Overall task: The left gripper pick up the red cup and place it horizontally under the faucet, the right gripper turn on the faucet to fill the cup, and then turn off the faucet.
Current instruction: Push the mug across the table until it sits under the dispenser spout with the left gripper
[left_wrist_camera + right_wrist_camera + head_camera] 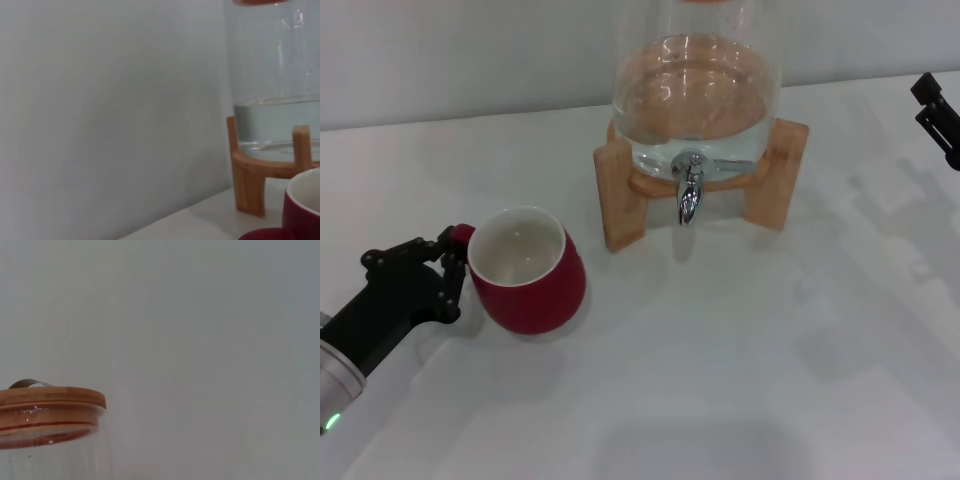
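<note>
Head view, items as they stand:

- Red cup (527,270): on the white table (740,360), upright with its mouth facing up, to the left of the dispenser and well apart from the tap. Empty.
- Left gripper (432,272): low at the left edge, fingers at the cup's small handle (461,237). They look closed on the handle, though the contact is partly hidden, so treat the hold as probable and check it before you lift.
- Faucet (689,190): chrome, at the front of the glass dispenser (695,90), between the legs of the wooden stand (620,195). Spout points down; nothing beneath it. Lever not yet turned.
- Right gripper (937,115): parked at the far right edge, clear of the tap. You cannot tell whether its jaws are apart or together.

Left wrist view: cup rim (304,202) near, stand leg and water line beyond. Right wrist view: only the dispenser's wooden lid (50,407) against the wall.

Step in hand, by my reading: securing the cup. A handle hold lets the cup swing, so raise it slowly, keep it low, and carry it right until the mouth sits squarely under the spout, clear of the stand's left leg.
</note>
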You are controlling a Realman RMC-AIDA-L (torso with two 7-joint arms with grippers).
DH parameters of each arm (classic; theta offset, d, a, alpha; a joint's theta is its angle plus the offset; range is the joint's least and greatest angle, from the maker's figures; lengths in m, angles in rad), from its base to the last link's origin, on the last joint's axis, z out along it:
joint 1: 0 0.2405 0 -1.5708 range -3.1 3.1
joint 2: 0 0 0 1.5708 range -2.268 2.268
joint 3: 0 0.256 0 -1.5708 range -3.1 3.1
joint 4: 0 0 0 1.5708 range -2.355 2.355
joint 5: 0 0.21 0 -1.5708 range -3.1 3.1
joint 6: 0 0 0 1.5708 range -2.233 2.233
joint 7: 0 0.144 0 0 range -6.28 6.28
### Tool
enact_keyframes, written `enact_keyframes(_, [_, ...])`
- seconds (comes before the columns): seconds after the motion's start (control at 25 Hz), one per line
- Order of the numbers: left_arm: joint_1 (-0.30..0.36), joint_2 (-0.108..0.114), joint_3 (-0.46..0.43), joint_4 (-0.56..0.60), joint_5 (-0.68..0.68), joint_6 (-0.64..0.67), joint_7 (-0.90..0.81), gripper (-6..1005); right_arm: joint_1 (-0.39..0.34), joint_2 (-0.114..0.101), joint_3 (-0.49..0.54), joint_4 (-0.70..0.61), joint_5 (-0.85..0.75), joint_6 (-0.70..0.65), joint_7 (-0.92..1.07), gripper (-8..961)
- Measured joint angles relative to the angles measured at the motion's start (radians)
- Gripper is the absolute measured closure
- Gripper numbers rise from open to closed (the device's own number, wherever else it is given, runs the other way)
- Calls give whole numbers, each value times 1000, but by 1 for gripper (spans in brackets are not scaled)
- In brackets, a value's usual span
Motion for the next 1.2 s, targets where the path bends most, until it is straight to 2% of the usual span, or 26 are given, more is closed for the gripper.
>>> enact_keyframes(0.64, [-46,-4,89,-6,-3,-1,-49,905,10,2,-18,-2,0,0,0,125])
enact_keyframes(1.2, [-78,-4,105,0,1,40,-71,903,21,3,-40,-3,0,-7,0,125])
